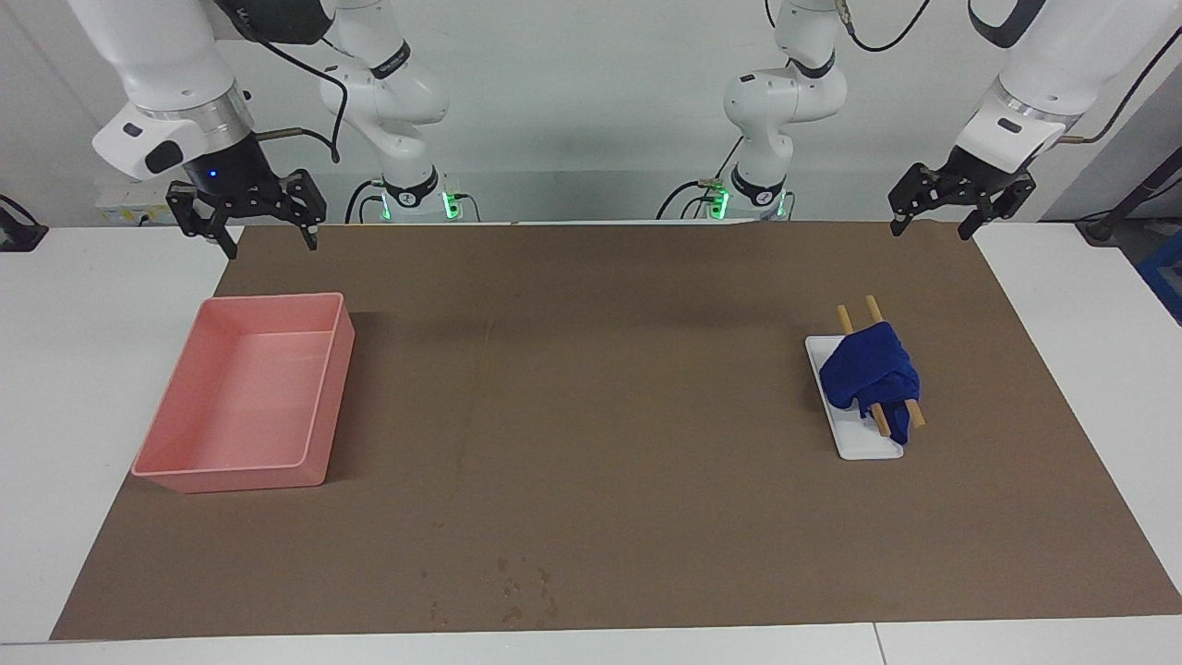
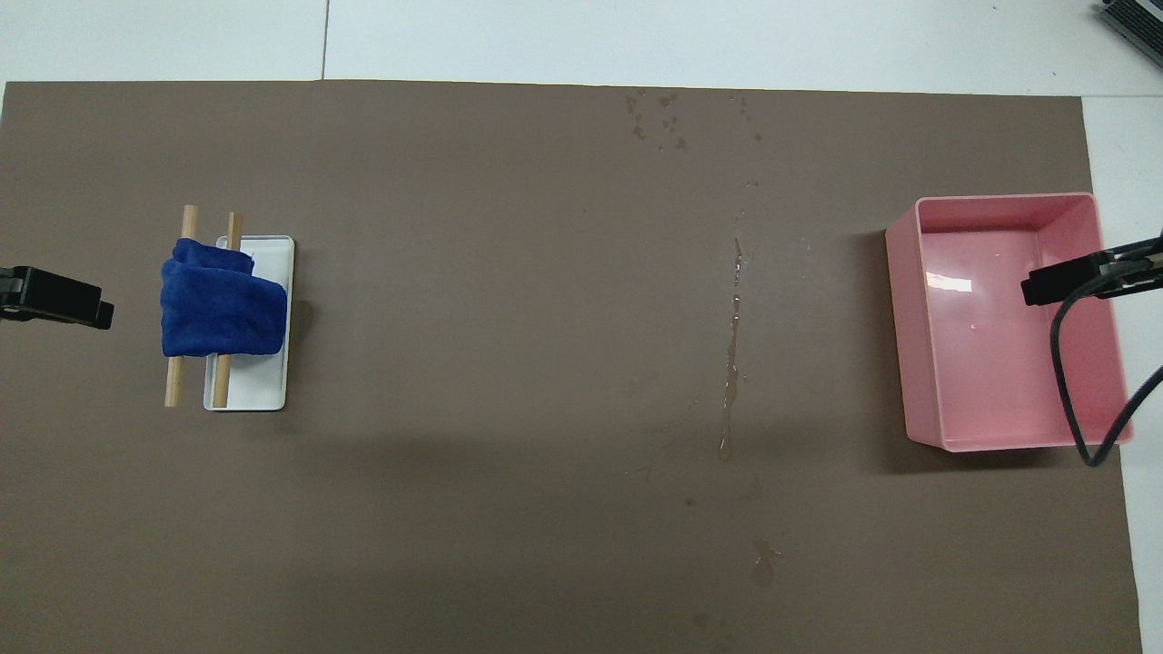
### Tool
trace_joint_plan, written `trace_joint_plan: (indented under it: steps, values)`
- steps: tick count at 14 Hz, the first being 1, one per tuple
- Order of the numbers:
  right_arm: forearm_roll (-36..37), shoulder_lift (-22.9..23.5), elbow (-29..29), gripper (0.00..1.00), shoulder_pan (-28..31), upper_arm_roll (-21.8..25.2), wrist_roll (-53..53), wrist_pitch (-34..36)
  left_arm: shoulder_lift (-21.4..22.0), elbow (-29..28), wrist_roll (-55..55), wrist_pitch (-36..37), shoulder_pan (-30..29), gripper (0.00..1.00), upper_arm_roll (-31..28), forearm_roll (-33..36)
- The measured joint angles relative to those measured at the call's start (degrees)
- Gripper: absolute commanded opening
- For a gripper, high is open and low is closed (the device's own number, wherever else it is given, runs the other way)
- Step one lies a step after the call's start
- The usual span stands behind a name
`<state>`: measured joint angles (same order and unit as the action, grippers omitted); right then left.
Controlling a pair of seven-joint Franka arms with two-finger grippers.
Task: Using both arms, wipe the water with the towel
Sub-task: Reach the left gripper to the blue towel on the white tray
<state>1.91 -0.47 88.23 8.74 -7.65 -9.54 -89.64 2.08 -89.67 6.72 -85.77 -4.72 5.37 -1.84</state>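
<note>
The deep-blue towel lies bundled over two wooden sticks on a white flat stand toward the left arm's end of the table; it also shows in the overhead view. Small water drops dot the brown mat far from the robots, and a thin wet streak runs down the mat's middle. My left gripper hangs open and empty, raised over the mat's edge by the towel. My right gripper hangs open and empty, raised over the mat's edge by the pink tray.
A pink tray with nothing in it stands toward the right arm's end of the table. The brown mat covers most of the white table. A black cable hangs from the right arm over the tray.
</note>
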Motion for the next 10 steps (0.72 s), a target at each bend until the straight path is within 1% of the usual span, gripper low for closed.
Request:
trace_joint_plan:
  steps: [3, 4, 5, 8, 10]
  values:
    - [0.0, 0.0, 0.1, 1.0, 1.7, 0.1, -2.1, 0.2, 0.0, -0.1, 0.0, -0.3, 0.0, 1.0, 0.0, 0.0]
    - [0.0, 0.0, 0.1, 1.0, 1.9, 0.1, -2.7, 0.4, 0.1, -0.5, -0.2, -1.5, 0.0, 1.0, 0.1, 0.0]
    - [0.0, 0.0, 0.1, 1.0, 2.0, 0.1, -3.1, 0.6, 0.2, -1.7, -1.2, -4.1, 0.0, 1.0, 0.1, 0.0]
    - [0.0, 0.0, 0.1, 1.0, 2.0, 0.0, -3.3, 0.7, 1.3, -9.5, -12.4, -14.4, 0.0, 1.0, 0.2, 0.2]
    - [0.0, 0.0, 0.1, 1.0, 2.0, 0.0, -3.3, 0.8, 0.6, -13.2, -23.5, -20.6, 0.2, 1.0, 0.3, 2.1]
